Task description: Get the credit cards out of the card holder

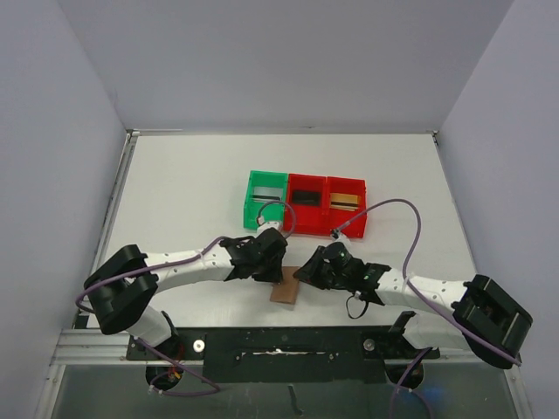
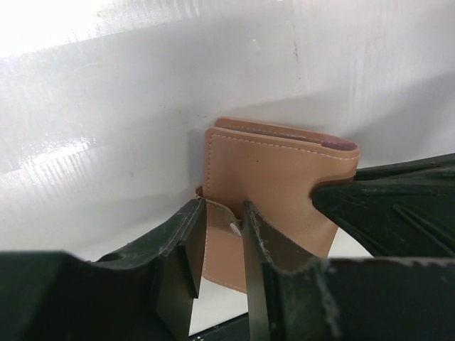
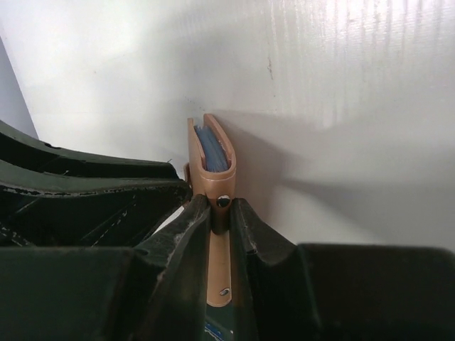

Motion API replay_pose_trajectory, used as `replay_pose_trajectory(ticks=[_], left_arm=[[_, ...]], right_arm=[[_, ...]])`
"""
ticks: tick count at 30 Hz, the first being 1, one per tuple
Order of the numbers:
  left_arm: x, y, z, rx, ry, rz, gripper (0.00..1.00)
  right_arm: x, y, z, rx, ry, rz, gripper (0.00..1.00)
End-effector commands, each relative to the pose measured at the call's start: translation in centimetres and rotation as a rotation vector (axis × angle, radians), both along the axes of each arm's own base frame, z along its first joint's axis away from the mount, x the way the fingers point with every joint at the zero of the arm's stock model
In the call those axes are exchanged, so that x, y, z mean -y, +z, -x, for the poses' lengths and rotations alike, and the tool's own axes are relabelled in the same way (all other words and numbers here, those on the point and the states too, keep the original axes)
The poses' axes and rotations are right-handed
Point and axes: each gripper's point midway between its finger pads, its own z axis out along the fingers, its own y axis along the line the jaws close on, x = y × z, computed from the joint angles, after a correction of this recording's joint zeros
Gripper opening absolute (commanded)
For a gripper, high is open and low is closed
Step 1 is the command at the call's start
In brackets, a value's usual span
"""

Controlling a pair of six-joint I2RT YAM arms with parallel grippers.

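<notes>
The tan leather card holder (image 1: 286, 293) is held above the table between both grippers. My right gripper (image 3: 222, 206) is shut on its right edge, just behind a dark snap stud (image 3: 223, 201). Blue lining (image 3: 212, 150) shows in the card holder (image 3: 213, 170); I cannot tell whether anything is inside. My left gripper (image 2: 224, 213) is open, its fingers narrowly apart on either side of the snap tab (image 2: 219, 222) of the card holder (image 2: 270, 177). Three credit cards lie in the bins: grey (image 1: 267, 199), dark (image 1: 306, 197), gold (image 1: 346, 202).
A green bin (image 1: 250, 202) and two red bins (image 1: 292, 202) (image 1: 362, 209) stand in a row just beyond the grippers. Grey walls close in the table on the left, right and far sides. The black base rail (image 1: 279, 345) runs along the near edge.
</notes>
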Motion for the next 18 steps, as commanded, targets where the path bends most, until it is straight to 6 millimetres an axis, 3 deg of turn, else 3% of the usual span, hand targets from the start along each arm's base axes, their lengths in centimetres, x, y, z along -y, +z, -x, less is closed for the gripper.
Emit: replay_pose_trajectory(ticks=[1,8,14,18], left_arm=[[-3.6,-1.3,0.9,-0.011,0.011,-0.129,0.24],[-3.2,-1.4,2.0,-0.033,-0.014,-0.062,0.21],[-1.2,1.7,0.5,0.031,0.039,0.061,0.48],[0.9,3.8,-0.4,0.067,0.031,0.165,0.56]], right_arm=[[2.5,0.6,-1.6,0.064,-0.117,0.015,0.13],[3.2,0.4,-1.4,0.056,-0.135,0.007,0.13],[2.8,0.5,-1.5,0.062,-0.099,0.021,0.15],[2.5,0.2,-1.4,0.052,-0.085,0.019,0.15]])
